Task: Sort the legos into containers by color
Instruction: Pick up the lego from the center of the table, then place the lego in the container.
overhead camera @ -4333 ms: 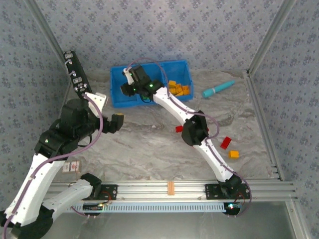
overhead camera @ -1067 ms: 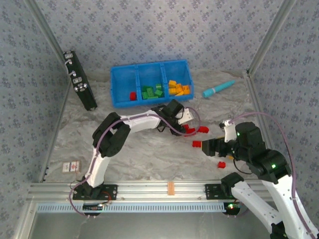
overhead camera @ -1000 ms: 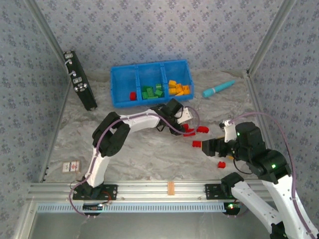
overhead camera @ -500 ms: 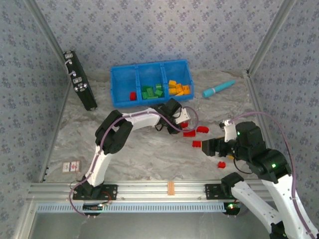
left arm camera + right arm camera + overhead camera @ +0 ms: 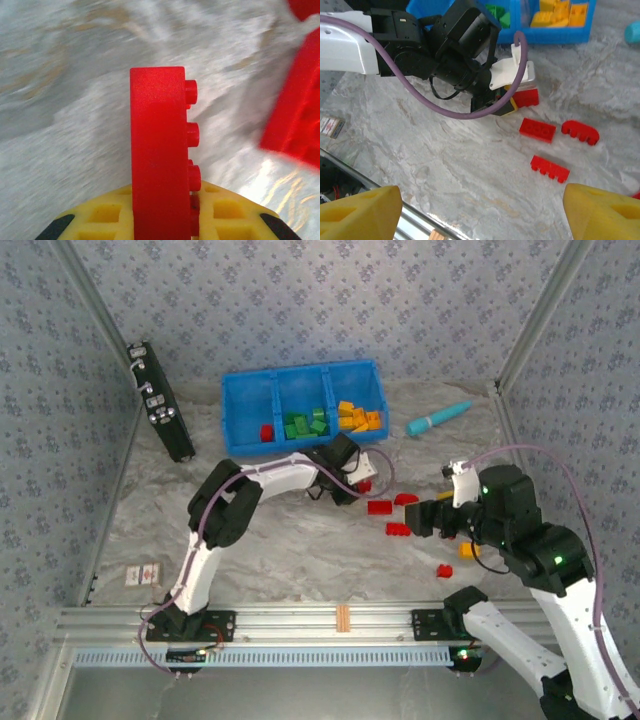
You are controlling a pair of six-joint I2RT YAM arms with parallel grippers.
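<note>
Bin [image 5: 245,410] holds sorted legos [image 5: 305,425] in three compartments. Just before it, left gripper [image 5: 362,483] pinches a red brick [image 5: 160,160]. Right gripper [image 5: 420,519], farther out, stands spread, with loose red bricks [image 5: 537,129] lying between the two.

Red lego brick [image 5: 157,165] of hard plastic, finely grained and faintly shiny, blue bin [image 5: 243,405] of smooth glossy plastic, table top [image 5: 290,550] smooth, grey-marbled, softly sheened, brushed aluminium rail [image 5: 300,618] along its near edge, teal stick [image 5: 437,420] of smooth plastic
</note>
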